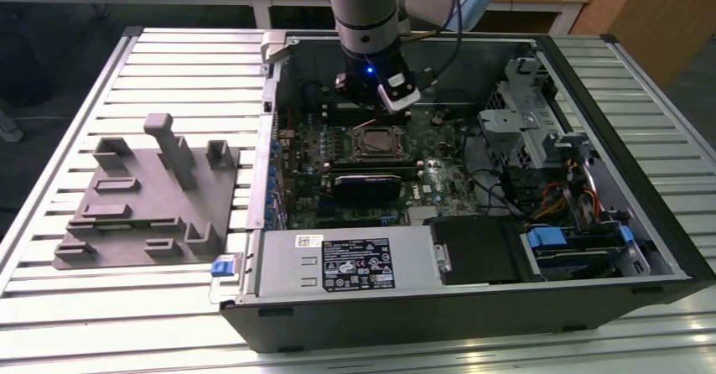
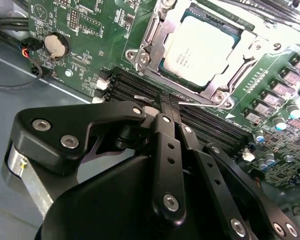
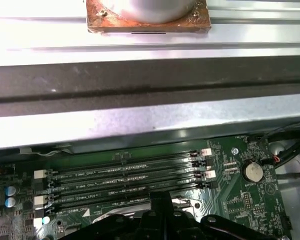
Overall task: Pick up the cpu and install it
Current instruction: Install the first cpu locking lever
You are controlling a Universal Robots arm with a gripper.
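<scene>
Pincer: the black pincer (image 2: 165, 102) hangs from the arm over the open computer case (image 1: 626, 181), upper centre of the exterior view. In the second wrist view its fingers (image 2: 166, 131) lie pressed together with nothing between them, so it is clenched and empty. Its tips sit over the dark memory slots (image 2: 140, 90) just beside the socket.

Cpu: the cpu (image 2: 202, 47), a flat square with a pale silver top, lies inside the metal socket frame (image 2: 145, 47) on the green motherboard (image 2: 80, 30), upper centre-right of the second wrist view. The frame surrounds it on all sides that show. In the exterior view the socket (image 1: 373, 143) sits near the middle of the case, just below the pincer (image 1: 381, 106).

Motherboard: in the first wrist view the four long memory slots (image 3: 125, 177) run across the lower half, with a round coin battery (image 3: 251, 171) at lower right; the pincer's tips (image 3: 160, 200) show at bottom centre. The same battery (image 2: 56, 46) appears at upper left of the second wrist view.

Case: a grey power supply (image 1: 341, 261) with a label fills its lower centre; blue drive clips (image 1: 548, 244) sit at lower right.

Fixture: a grey fixture (image 1: 146, 198) with raised blocks lies on the slatted metal surface (image 1: 168, 64), on the exterior view's left, well apart from the pincer.
</scene>
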